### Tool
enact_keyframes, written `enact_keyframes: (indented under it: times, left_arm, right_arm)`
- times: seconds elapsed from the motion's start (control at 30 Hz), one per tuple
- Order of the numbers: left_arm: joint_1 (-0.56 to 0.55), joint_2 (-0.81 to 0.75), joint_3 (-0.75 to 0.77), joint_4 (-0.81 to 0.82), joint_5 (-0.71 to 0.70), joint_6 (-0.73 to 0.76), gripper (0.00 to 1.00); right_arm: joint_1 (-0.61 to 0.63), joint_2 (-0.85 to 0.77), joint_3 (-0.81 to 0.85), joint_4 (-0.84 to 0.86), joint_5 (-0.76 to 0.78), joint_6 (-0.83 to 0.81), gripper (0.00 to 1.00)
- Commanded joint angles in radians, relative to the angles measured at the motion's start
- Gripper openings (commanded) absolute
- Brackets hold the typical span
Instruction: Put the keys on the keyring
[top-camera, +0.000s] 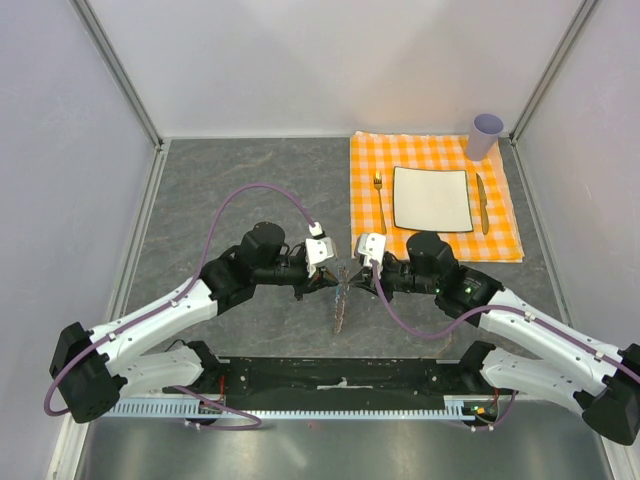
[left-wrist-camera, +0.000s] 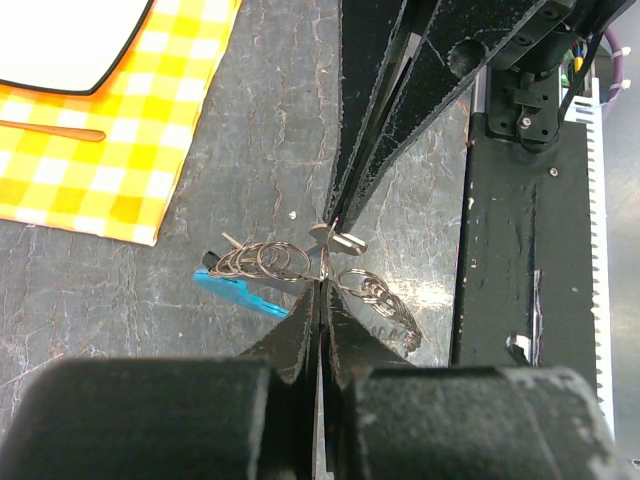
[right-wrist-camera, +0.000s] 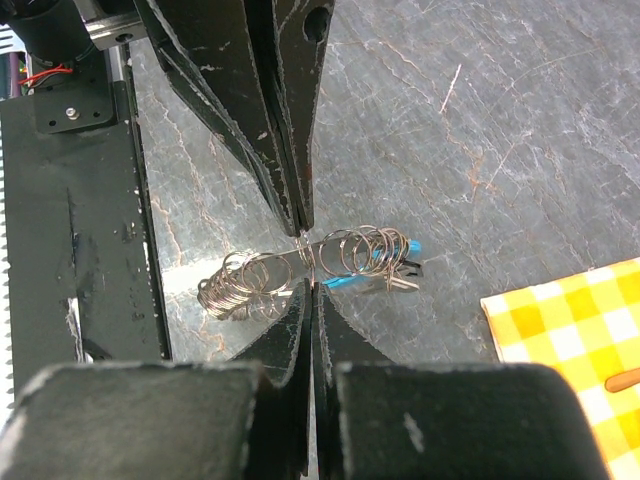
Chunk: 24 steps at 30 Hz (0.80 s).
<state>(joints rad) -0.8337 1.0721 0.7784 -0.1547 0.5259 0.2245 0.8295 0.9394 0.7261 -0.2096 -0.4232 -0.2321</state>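
Grippers are meeting tip to tip at the centre of the left wrist view, over the keyring (left-wrist-camera: 272, 260), a chain of thin wire loops that is trailing to both sides of them and carrying a blue tag (left-wrist-camera: 238, 289) at its lower-left end. The left gripper (left-wrist-camera: 322, 292), entering from the bottom edge, is pinching fully closed on a loop near the chain's middle. The right gripper (left-wrist-camera: 333, 222), reaching down from the top edge, is likewise closed and appears to be nipping a small flat grey piece, judged to be one of the keys (left-wrist-camera: 343, 239), though the contact is too fine to be certain. Whether the chain is resting on the grey counter (left-wrist-camera: 250, 120) or hanging clear of it cannot be told. Each loop is probably behaving as light, stiff, slippery wire, while the chain as a whole is likely sagging and swinging freely. The best hold on the keyring is therefore one loop's rim beside its split. The key is best held by its flat head, leaving the hole exposed.
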Motion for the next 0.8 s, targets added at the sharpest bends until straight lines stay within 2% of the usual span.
enact_keyframes:
  times: [0.0,0.77]
  left_arm:
    - [-0.002,-0.026,0.001,0.089,0.042,-0.02,0.02]
    - [-0.001,-0.057,-0.027,0.139,0.097,-0.036,0.02]
  right_arm:
    - [0.005,0.009,0.009,0.022,-0.042,-0.009,0.0]
    - [0.003,-0.014,-0.007,0.049,-0.083,-0.018,0.0]
